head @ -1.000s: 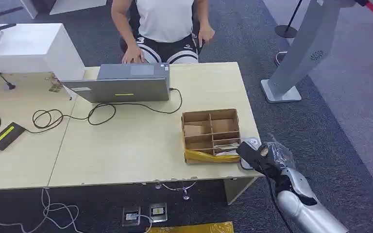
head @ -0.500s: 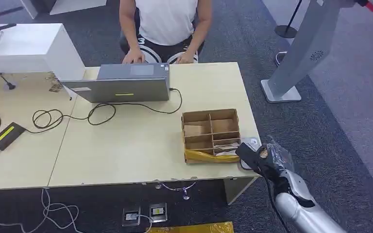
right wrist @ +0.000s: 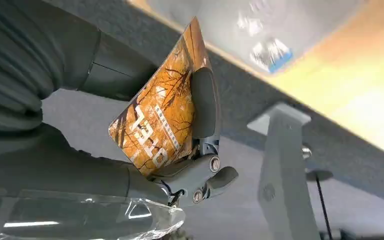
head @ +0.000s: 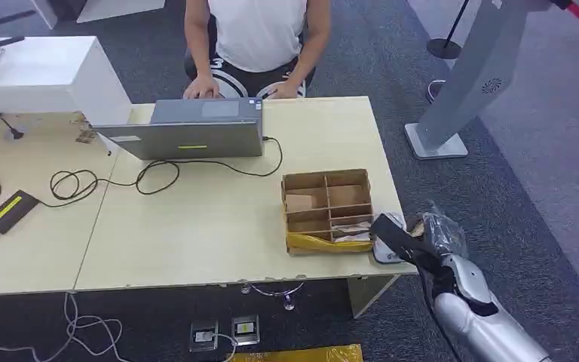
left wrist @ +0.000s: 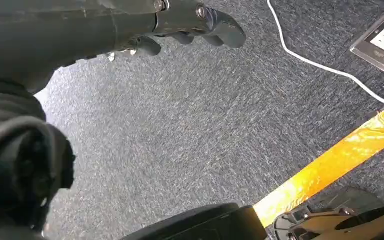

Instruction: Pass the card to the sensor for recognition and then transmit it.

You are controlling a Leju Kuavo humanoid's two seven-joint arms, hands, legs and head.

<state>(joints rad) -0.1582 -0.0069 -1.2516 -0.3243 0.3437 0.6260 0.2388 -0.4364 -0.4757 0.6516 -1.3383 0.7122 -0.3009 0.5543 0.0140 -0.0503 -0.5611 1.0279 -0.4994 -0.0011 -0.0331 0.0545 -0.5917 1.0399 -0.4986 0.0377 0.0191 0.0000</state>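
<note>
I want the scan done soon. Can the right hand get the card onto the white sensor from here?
Probably yes: the right hand holds the card right beside the sensor at the table corner, nothing between them.

Head view: high on the robot, facing forward and down over the table (head: pixel 219 226) — wide, takes in the laptop (head: pixel 185 132), cardboard box (head: pixel 326 210) and a seated person (head: pixel 256 38) at the far edge.

Left wrist view: close behind the left hand (left wrist: pixel 180 27), looking down at grey carpet (left wrist: pixel 205 125), a floor socket (left wrist: pixel 382 42) and orange tape (left wrist: pixel 340 160).

Right wrist view: very close behind the right hand (right wrist: pixel 130 150), turned, looking past the card (right wrist: pixel 162 117) at the table edge (right wrist: pixel 300 95).

Overlap — head and right wrist views share the right hand (head: pixel 415 245) and the table's near right corner. Head and left wrist views share carpet, sockets, tape.
</note>
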